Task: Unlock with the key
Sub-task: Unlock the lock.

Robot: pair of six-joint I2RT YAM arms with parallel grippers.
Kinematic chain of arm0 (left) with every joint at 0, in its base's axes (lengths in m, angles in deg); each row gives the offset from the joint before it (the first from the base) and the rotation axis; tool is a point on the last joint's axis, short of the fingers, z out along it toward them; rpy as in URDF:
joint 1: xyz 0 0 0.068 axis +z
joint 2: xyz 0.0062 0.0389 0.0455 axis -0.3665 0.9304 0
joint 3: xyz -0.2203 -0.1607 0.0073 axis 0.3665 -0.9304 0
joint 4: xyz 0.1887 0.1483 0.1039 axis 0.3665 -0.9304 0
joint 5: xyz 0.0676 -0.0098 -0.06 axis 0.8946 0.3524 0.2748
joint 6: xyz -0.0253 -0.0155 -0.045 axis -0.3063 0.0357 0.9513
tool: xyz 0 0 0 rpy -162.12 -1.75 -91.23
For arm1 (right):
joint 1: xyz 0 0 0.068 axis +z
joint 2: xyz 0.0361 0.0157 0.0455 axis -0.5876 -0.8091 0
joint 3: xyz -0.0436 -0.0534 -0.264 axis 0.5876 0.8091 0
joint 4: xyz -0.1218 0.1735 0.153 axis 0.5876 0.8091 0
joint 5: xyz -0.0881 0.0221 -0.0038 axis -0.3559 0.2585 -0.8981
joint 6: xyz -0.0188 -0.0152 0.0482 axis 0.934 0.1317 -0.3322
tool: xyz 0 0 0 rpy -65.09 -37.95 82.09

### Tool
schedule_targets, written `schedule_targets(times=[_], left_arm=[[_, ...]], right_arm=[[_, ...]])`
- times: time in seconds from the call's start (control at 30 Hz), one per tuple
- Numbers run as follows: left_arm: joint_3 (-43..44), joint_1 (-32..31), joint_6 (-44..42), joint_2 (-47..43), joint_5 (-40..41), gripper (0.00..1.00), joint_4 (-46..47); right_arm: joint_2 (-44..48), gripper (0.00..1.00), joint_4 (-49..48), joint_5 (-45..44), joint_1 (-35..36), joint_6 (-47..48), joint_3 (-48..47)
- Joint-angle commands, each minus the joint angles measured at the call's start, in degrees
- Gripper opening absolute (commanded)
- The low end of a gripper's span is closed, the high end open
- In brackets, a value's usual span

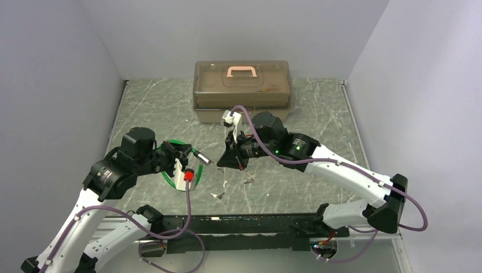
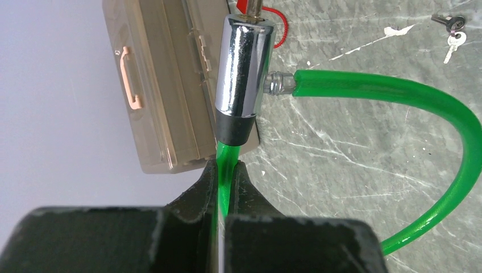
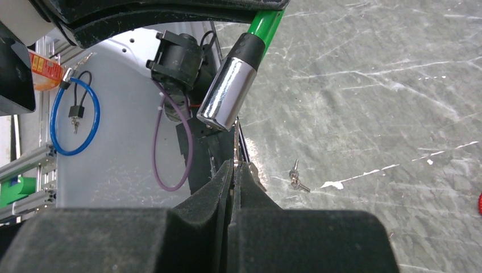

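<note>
A green cable (image 2: 398, 91) ends in a chrome lock cylinder (image 2: 241, 68). My left gripper (image 2: 226, 166) is shut on the cable just below that cylinder and holds it above the table. In the top view the left gripper (image 1: 190, 154) faces my right gripper (image 1: 223, 161), with the cylinder (image 1: 203, 157) between them. My right gripper (image 3: 234, 164) is shut, with a thin silver key (image 3: 253, 172) pinched at its tips. The cylinder's open end (image 3: 219, 119) hangs a short way beyond those tips. Whether key and cylinder touch is unclear.
Loose keys on a ring (image 3: 295, 179) lie on the marble table (image 1: 318, 114), and more (image 1: 217, 195) lie nearer the arms' bases. A translucent brown box with a pink handle (image 1: 242, 91) stands at the back. A red tag (image 1: 188, 175) lies in front of the box.
</note>
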Motion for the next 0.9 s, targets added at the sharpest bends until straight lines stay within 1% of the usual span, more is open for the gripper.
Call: schedule_targets(times=[0.0, 0.23, 0.47, 0.87], left_arm=[[2.05, 0.0, -1.69, -0.6, -2.19, 0.0, 0.82], [1.05, 0.02, -2.22, -1.08, -1.22, 0.0, 1.19], [0.78, 0.0, -2.31, -1.3, -0.56, 0.0, 1.19], [1.02, 0.0, -2.13, -1.12, -0.55, 0.0, 1.63]], right_arm=[[0.73, 0.0, -4.41, -0.16, 0.18, -0.87, -2.34], [3.39, 0.0, -1.56, -1.39, 0.12, -0.39, -0.47], [5.08, 0.0, -0.32, -0.59, 0.28, -0.83, 0.84], [3.18, 0.0, -1.88, 1.56, 0.53, -1.15, 0.18]])
